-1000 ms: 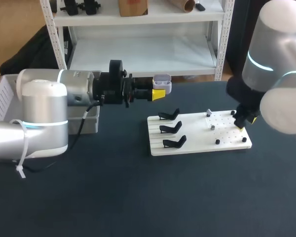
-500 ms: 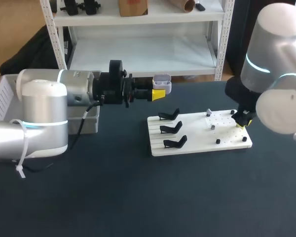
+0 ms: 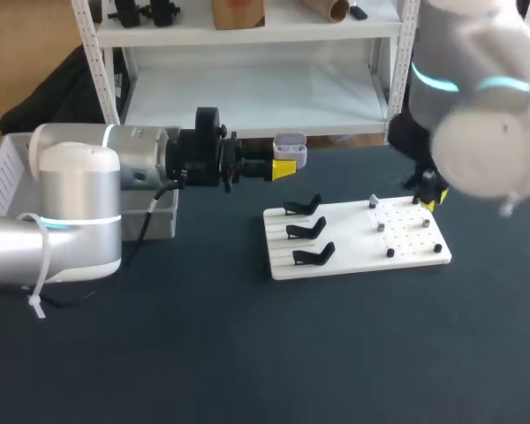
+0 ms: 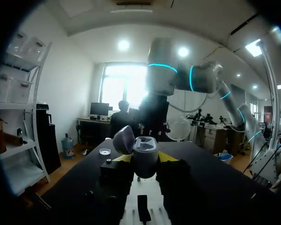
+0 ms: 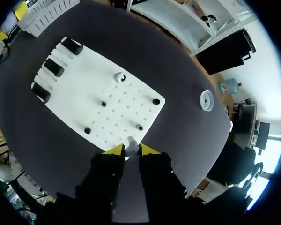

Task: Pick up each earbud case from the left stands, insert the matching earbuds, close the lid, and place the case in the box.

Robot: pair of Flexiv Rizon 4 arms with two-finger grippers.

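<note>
Head view, right fingers (image 3: 430, 198) half hidden by arm (image 3: 477, 115), pinching white earbud (image 5: 130, 142), left fingers (image 3: 284, 167) clamping open case (image 3: 291, 146)

White board (image 3: 349, 238), black stands (image 3: 306, 230) — pale grey case (image 3: 290, 143), dark table (image 3: 247, 353)

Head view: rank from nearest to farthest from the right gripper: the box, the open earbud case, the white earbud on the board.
1. white earbud, on the board.
2. earbud case, held by the left gripper.
3. box, at the table's far left.
</note>
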